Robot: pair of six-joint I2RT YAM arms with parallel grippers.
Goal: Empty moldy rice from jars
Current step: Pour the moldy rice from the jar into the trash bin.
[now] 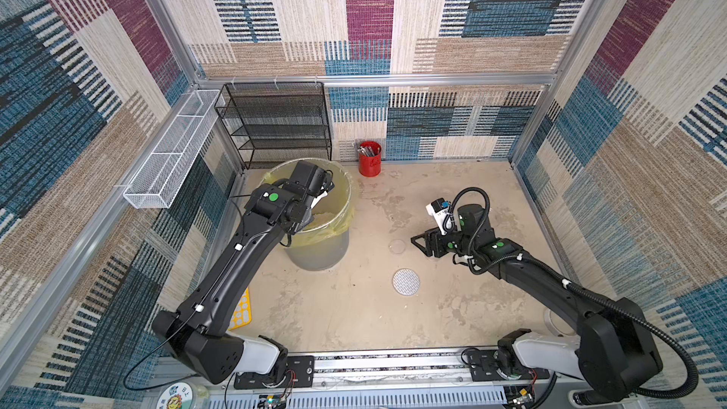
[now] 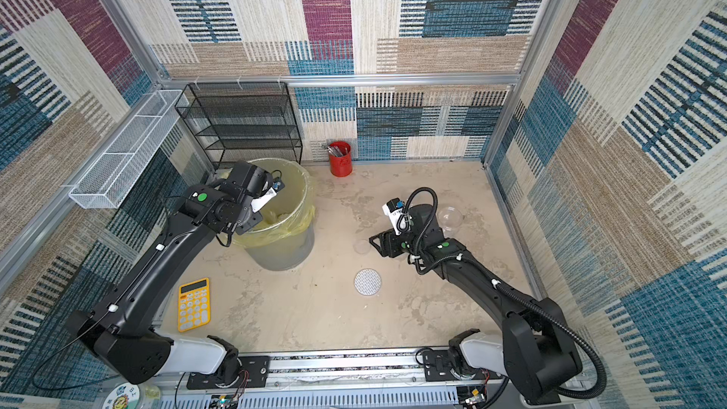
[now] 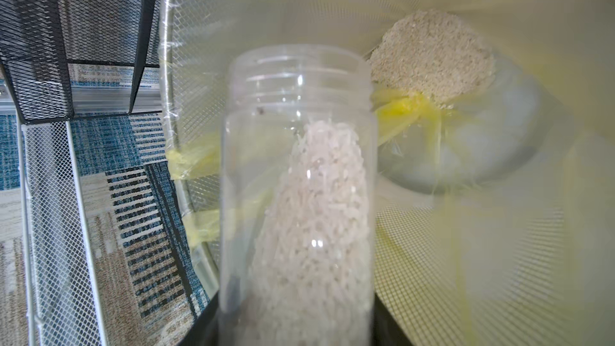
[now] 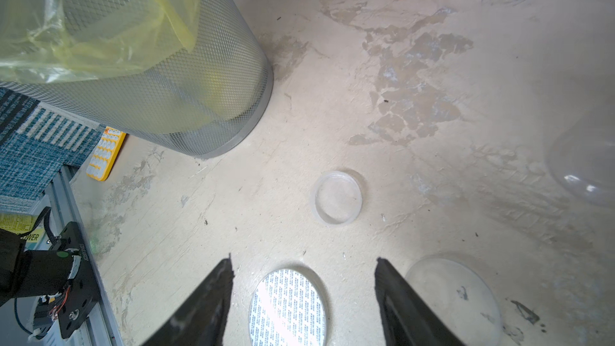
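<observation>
The big grey mesh bin with the yellow plastic liner [image 1: 324, 249] dominates the worktop. The left gripper [image 3: 296, 331] is pinching a clear plastic cylindrical jar [image 3: 299, 101], whose open mouth points down into the bin, with off-white moldy rice [image 3: 319, 228] banked along one wall. A beige rice heap [image 3: 432, 58] sits at the bin's bottom. The right gripper [image 4: 303, 258] hangs beside the bin, jaws spread and holding nothing.
</observation>
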